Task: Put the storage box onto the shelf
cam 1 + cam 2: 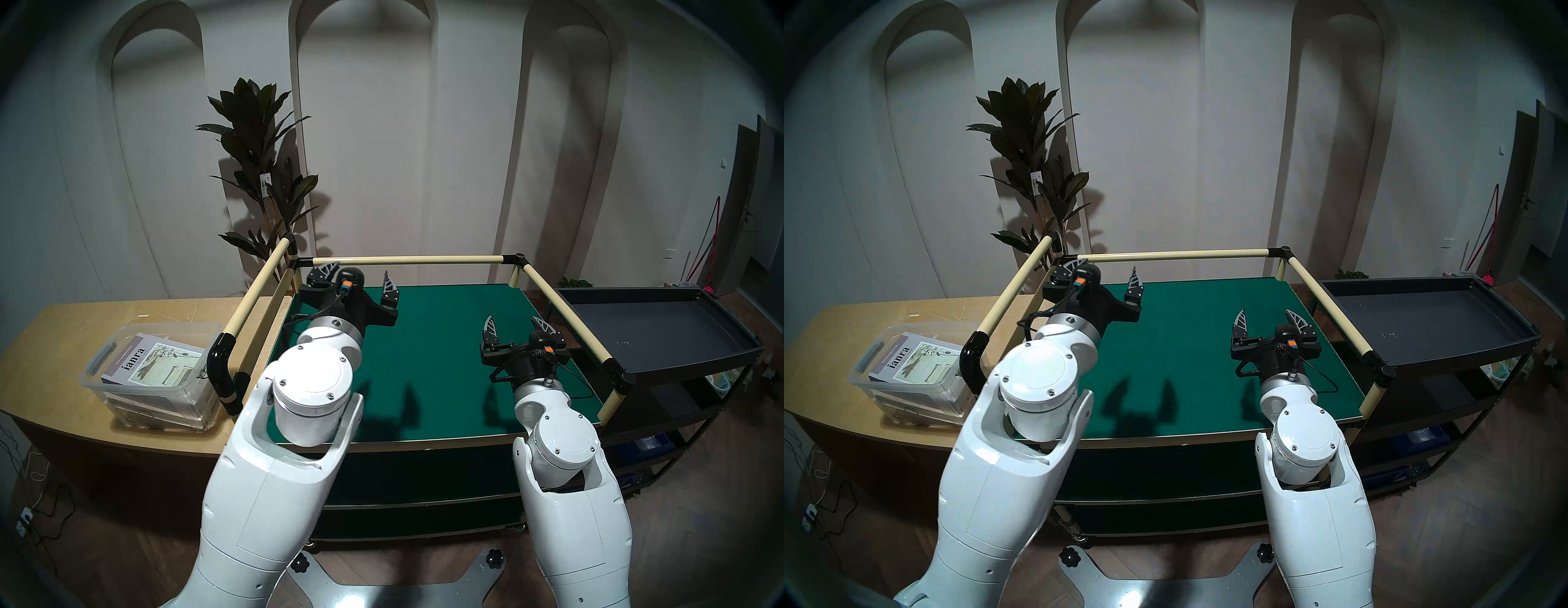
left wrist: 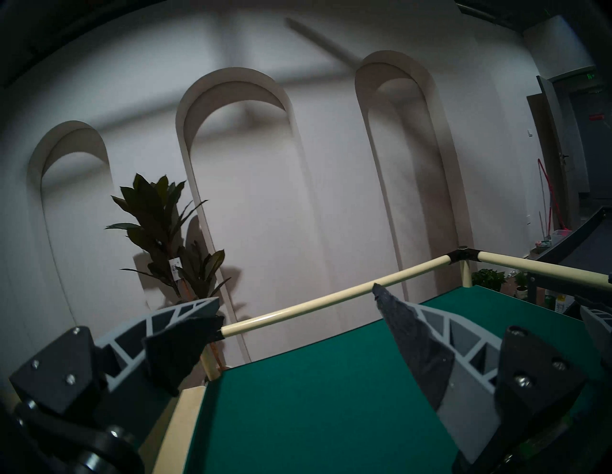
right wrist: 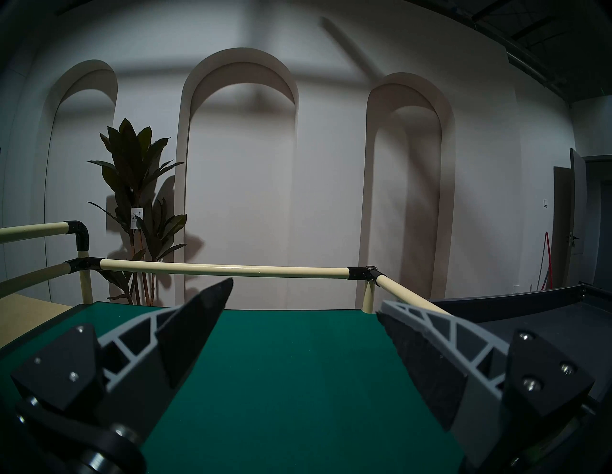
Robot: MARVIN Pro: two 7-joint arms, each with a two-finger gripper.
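Observation:
The storage box [image 1: 152, 373] [image 1: 907, 373], a clear plastic bin with "ianra" magazines inside, sits on the tan wooden counter [image 1: 76, 331] left of the shelf. The shelf [image 1: 445, 339] [image 1: 1208, 335] [image 2: 314, 397] [image 3: 298, 364] has a green felt top ringed by cream tube rails. My left gripper [image 1: 358, 278] [image 1: 1104, 274] [image 2: 298, 298] hovers open over the shelf's left side, holding nothing. Over the right side of the green top, my right gripper [image 1: 515, 325] [image 1: 1267, 318] [image 3: 304, 294] also stands open and holds nothing. Both are well apart from the box.
A dark grey metal cart [image 1: 653, 327] [image 1: 1420, 322] stands against the shelf's right side. A tall potted plant [image 1: 259, 170] rises behind the shelf's left corner. The cream rail [image 1: 250, 301] with black joints runs between the box and the green top.

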